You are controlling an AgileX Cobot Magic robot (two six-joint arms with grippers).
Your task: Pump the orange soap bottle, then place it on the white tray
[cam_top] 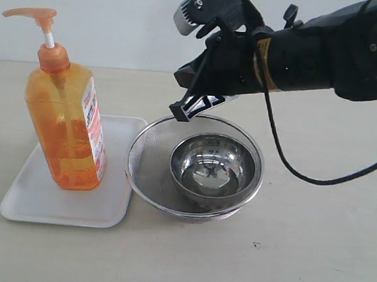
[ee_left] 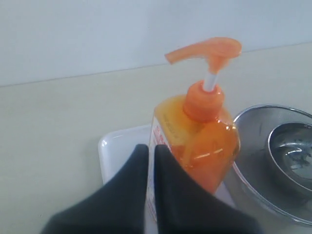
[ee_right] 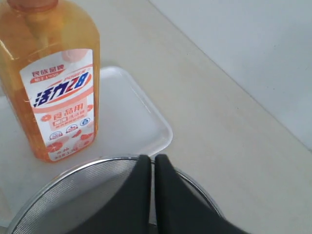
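The orange soap bottle (cam_top: 65, 131) stands upright on the white tray (cam_top: 66, 200) at the left, pump head raised on its white stem. In the left wrist view my left gripper (ee_left: 151, 147) is shut, its dark fingers side by side in front of the bottle (ee_left: 204, 141) and the tray (ee_left: 119, 146), holding nothing. That gripper is out of the exterior view. My right gripper (cam_top: 180, 111) hangs shut and empty above the strainer's far rim, to the right of the bottle. Its wrist view shows the bottle's label (ee_right: 61, 105), the tray (ee_right: 131, 122) and the fingertips (ee_right: 152, 158) together.
A round steel mesh strainer (cam_top: 129, 159) sits right beside the tray, with a shiny steel bowl (cam_top: 216, 163) inside it. The right arm and its black cable (cam_top: 285, 158) hang over the table's right back. A pale wall stands behind.
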